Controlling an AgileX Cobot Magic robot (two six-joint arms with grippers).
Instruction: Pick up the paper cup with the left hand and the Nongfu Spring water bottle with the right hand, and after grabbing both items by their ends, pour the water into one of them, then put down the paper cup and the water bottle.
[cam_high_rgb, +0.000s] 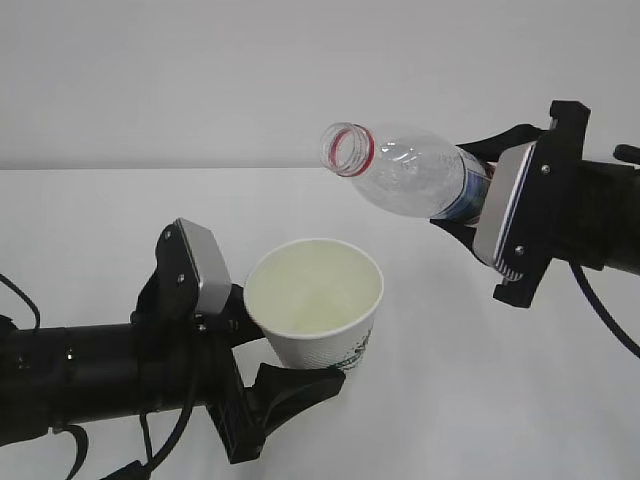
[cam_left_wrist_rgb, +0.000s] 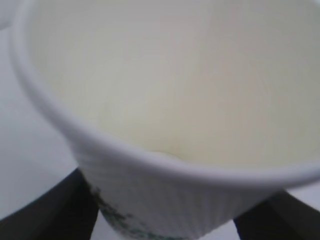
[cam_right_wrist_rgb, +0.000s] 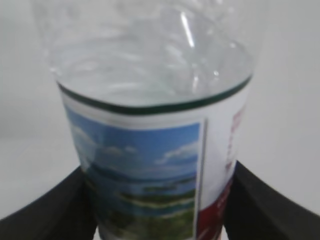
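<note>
1. White paper cup (cam_high_rgb: 318, 300) sits between the two fingers of the left hand (cam_high_rgb: 262, 352), which clamps it at its lower part. The cup is off the table (cam_high_rgb: 80, 230), its open mouth facing up and leaning a little toward the hand.

2. In the left wrist view the black fingers (cam_left_wrist_rgb: 55, 210) press on both sides of the ribbed cup wall (cam_left_wrist_rgb: 165, 200). The pale inside of the cup fills most of this view; I cannot tell if any water is in it.

3. The right hand (cam_high_rgb: 478, 205) grips the water bottle (cam_high_rgb: 405, 170) around its label, near the bottom end. The right wrist view shows the fingers (cam_right_wrist_rgb: 50, 210) touching both sides of the label (cam_right_wrist_rgb: 145, 170).

4. The bottle lies almost level. Its long axis runs from the right hand out toward the left hand, and the open mouth with the red ring (cam_high_rgb: 348, 148) has no cap.

5. The mouth of the bottle is above the cup and slightly beyond its far rim, well apart from it in height. No stream is visible.

6. My judgement: the pour depends on this one relation. The bottle mouth must come over the cup opening, so the right hand should bring it nearer and lower, then tip it more.

7. The risk is that water falls past the rim onto the table.
</note>
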